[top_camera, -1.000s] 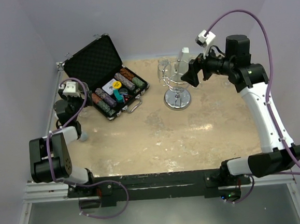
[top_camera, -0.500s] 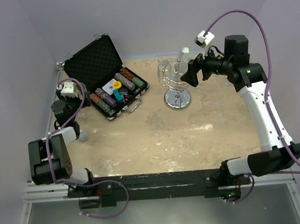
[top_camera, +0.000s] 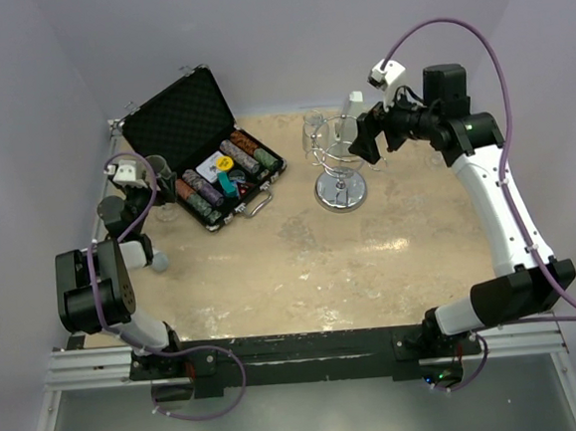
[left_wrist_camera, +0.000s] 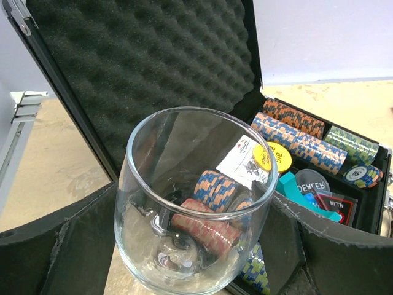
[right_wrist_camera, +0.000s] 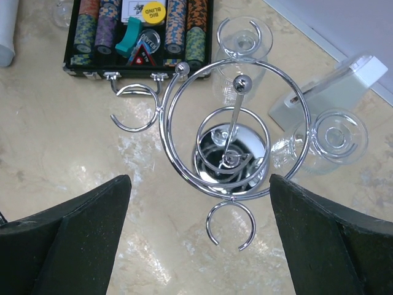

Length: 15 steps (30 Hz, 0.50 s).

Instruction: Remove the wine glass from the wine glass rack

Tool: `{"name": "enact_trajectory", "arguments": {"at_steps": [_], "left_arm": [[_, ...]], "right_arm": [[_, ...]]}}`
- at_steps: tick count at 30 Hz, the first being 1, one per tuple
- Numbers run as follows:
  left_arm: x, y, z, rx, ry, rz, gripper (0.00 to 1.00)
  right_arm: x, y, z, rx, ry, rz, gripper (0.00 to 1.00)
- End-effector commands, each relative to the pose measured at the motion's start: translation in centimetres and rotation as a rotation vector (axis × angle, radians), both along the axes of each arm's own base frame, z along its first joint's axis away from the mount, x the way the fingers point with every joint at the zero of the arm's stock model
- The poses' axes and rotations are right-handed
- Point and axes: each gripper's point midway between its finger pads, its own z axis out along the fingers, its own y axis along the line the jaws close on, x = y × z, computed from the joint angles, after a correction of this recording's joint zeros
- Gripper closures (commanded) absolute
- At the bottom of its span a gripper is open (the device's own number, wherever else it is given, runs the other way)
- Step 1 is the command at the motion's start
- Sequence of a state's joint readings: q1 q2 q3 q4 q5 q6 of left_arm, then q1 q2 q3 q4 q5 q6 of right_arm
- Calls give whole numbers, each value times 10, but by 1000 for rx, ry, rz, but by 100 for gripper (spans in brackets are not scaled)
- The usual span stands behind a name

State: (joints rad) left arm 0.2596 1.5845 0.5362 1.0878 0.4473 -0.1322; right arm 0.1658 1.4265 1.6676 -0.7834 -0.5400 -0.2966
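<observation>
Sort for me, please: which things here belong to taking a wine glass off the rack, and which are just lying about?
For the job: wine glass rack; one hanging wine glass; another hanging wine glass; wine glass between the left fingers.
Lying about: open poker chip case; white object behind the rack.

Left wrist view: bottom of wine glass cut off by lower edge. Right wrist view: poker chip case cropped at top.
</observation>
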Motion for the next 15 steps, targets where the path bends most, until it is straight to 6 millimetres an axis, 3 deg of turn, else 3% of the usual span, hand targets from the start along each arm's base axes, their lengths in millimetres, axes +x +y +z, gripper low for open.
{"name": "enact_trajectory", "arguments": {"at_steps": [1, 4, 6, 12, 13, 15], "left_arm": [[2, -4, 36, 25, -140, -38, 39], [3, -2, 34, 33, -126, -27, 27], [2, -1, 35, 41, -124, -22, 13], [-2, -1, 35, 55, -97, -22, 10], [-3, -2, 37, 58, -96, -31, 1], [-6, -5, 35, 60, -85, -41, 0]], "right_arm": [[5, -4, 17, -19, -56, -6, 2], [5, -2, 17, -11, -55, 0, 1], [4, 0, 16, -5, -54, 8, 1], [4, 5, 12, 17, -46, 28, 1], [4, 5, 12, 21, -45, 30, 1], [6, 7, 13, 31, -46, 33, 1]]}}
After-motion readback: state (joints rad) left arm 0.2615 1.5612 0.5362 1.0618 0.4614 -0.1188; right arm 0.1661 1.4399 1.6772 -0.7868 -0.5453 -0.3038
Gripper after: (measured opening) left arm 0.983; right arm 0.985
